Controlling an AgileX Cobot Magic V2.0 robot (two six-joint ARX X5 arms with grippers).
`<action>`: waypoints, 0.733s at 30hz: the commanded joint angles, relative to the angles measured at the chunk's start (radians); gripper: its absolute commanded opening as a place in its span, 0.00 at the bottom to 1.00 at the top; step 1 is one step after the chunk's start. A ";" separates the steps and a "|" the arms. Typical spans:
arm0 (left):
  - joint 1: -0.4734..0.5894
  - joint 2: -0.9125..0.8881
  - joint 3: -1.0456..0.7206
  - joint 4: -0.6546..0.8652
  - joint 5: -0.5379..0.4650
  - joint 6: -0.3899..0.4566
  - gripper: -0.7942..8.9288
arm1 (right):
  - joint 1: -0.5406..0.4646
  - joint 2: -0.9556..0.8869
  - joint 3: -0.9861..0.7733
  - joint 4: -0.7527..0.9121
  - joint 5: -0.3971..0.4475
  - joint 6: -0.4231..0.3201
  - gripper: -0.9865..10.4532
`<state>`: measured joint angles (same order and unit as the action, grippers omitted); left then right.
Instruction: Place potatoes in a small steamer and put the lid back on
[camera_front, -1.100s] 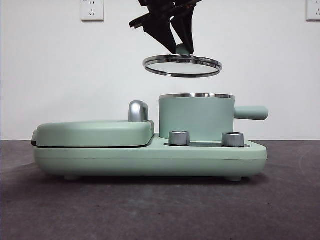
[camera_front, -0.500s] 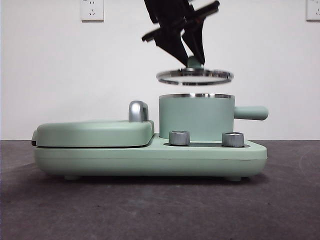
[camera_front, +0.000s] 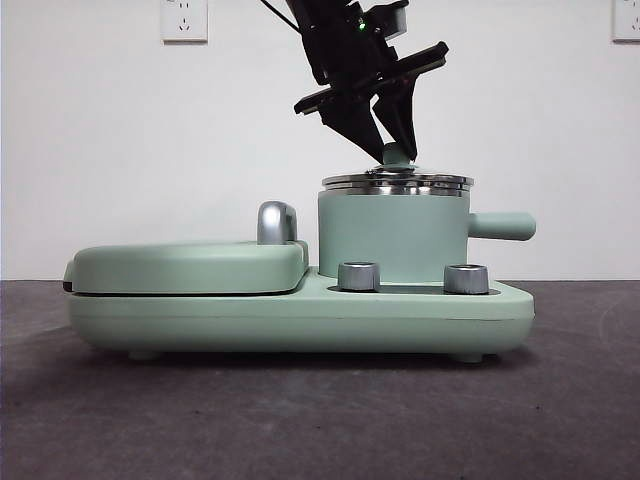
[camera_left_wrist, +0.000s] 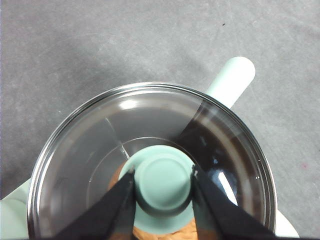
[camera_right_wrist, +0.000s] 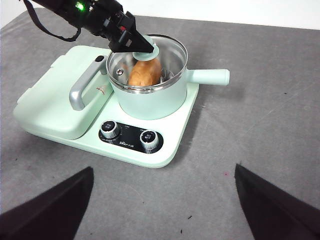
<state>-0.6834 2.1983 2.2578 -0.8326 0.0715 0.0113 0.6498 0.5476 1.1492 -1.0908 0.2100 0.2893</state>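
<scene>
on the dark table (camera_front: 300, 420), the near side of the green cooker base (camera_front: 300, 315) shows two silver dials (camera_front: 359, 276). the small steamer (camera_front: 392, 240) stands on the base behind the dials, with its stubby handle sticking out to the side. beside the steamer lies the flat green cover (camera_front: 190, 265) with a shiny handle.

the lid (camera_front: 396, 182) sits on the steamer's steel rim. the left gripper (camera_left_wrist: 163, 186) comes down from above the steamer, and its two black jaws are pinched on the lid's green knob (camera_left_wrist: 164, 182), one on each side.

the potato (camera_right_wrist: 145, 72) lies inside the steamer, under the glass. only an orange bit of it shows past the knob in the left wrist view.

the right gripper (camera_right_wrist: 162, 200) hangs well away from the steamer, jaws wide apart, holding nothing.
</scene>
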 joint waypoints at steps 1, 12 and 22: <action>-0.008 0.028 0.030 0.018 -0.043 0.011 0.10 | 0.009 0.005 0.007 0.010 0.000 0.009 0.48; -0.009 0.028 0.030 -0.008 -0.037 0.005 0.10 | 0.009 0.005 0.007 0.014 0.001 0.010 0.48; -0.009 0.028 0.030 0.003 -0.034 0.004 0.10 | 0.009 0.005 0.007 0.014 0.000 0.010 0.48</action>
<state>-0.6838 2.2002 2.2578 -0.8425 0.0322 0.0116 0.6498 0.5476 1.1492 -1.0874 0.2100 0.2893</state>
